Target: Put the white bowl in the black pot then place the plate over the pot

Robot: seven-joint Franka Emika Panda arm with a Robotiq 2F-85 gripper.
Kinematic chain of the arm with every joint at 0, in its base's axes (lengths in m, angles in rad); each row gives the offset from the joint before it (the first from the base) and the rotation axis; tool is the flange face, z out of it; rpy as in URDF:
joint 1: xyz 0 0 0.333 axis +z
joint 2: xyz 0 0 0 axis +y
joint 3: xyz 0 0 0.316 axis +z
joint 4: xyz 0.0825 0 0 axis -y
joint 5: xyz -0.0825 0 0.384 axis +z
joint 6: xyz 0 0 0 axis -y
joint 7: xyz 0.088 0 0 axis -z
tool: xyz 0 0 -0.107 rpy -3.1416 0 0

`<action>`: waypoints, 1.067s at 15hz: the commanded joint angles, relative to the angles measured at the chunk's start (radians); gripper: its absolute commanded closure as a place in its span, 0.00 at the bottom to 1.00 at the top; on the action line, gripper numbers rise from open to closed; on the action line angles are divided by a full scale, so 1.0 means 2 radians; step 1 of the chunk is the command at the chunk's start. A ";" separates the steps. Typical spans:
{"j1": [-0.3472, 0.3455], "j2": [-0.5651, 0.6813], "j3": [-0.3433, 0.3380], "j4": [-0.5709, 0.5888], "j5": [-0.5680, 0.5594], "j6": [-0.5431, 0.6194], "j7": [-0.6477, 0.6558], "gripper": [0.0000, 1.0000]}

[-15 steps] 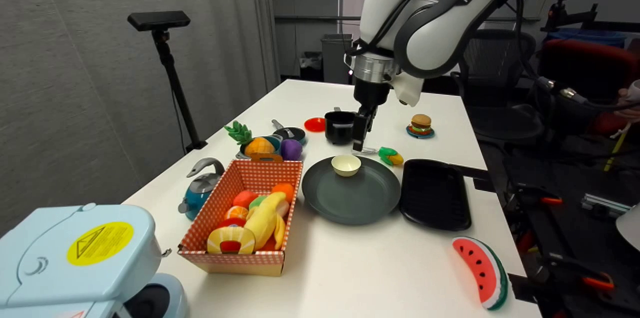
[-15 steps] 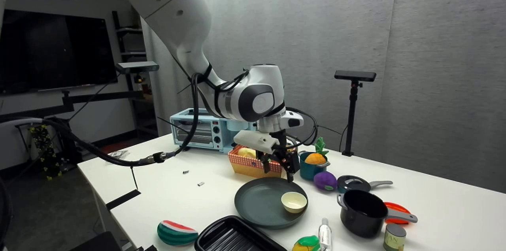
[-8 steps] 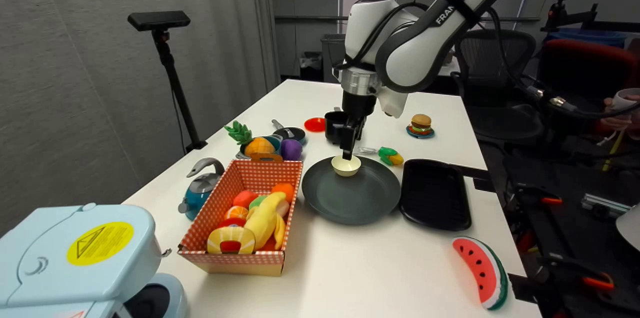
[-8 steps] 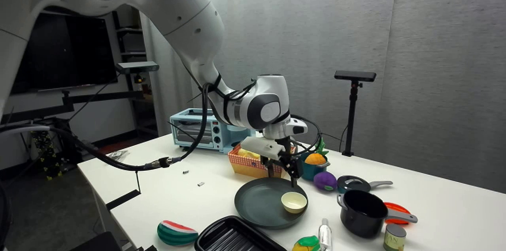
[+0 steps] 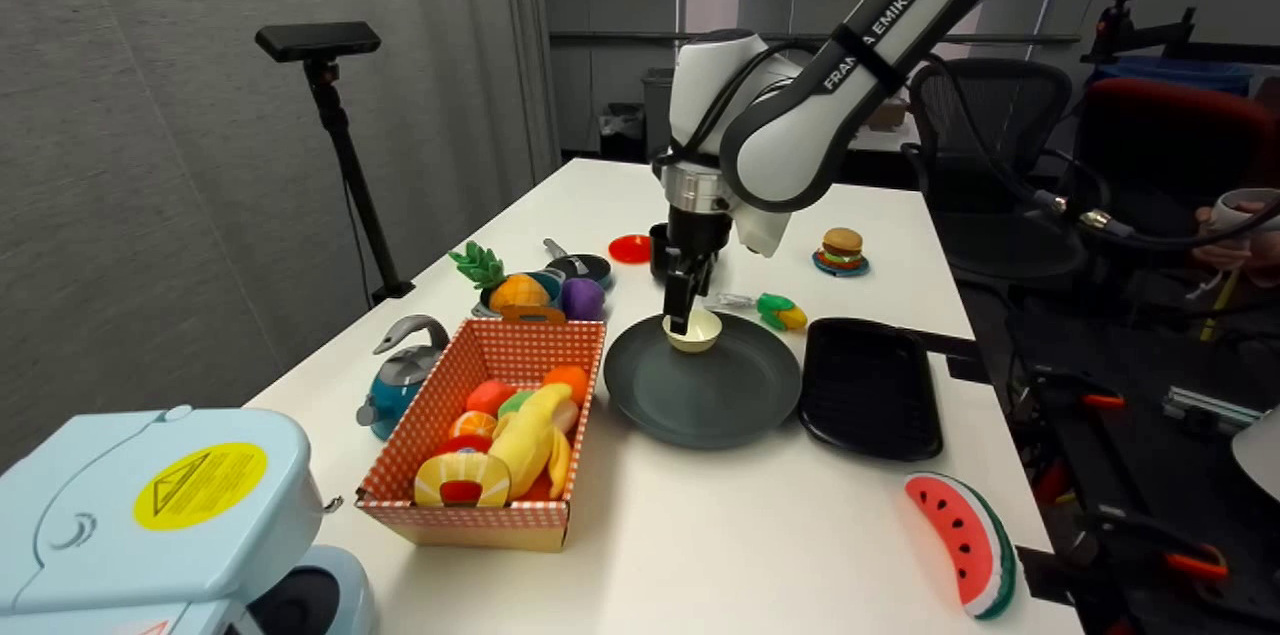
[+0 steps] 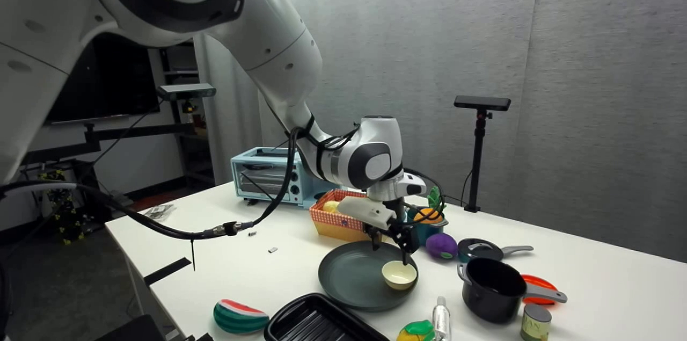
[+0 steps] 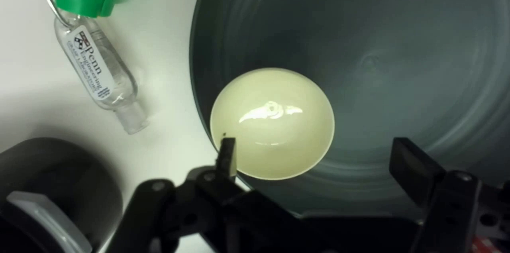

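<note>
So, claw (image 7: 314, 151) is lower than a second ago: jaws apart, one tip at the rim of the white bowl (image 7: 273, 121), contact unclear. Bowl's still on the plate (image 6: 349, 276), so neither placement is done; grasp likely next. Black pot (image 6: 492, 298) is toward the far edge of the bench (image 5: 750, 525) in an exterior view.

In both exterior views, reaches lower with the gripper (image 6: 390, 254) than a second ago. In an exterior view, overlaps now with one fingertip (image 6: 404, 259) the rim of the white bowl (image 6: 399, 279), instead of ending above; hard to say if touching. In an exterior view, hides more of the black pot (image 5: 658, 253) than before, and shows at the edge more of a person's hand (image 5: 1225, 250).
</note>
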 commanded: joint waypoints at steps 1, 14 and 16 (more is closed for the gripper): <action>-0.010 0.024 0.003 0.032 0.010 -0.009 -0.012 0.02; 0.007 0.048 0.010 0.035 0.006 -0.003 -0.005 0.00; 0.005 0.051 0.011 0.038 0.007 -0.005 -0.007 0.07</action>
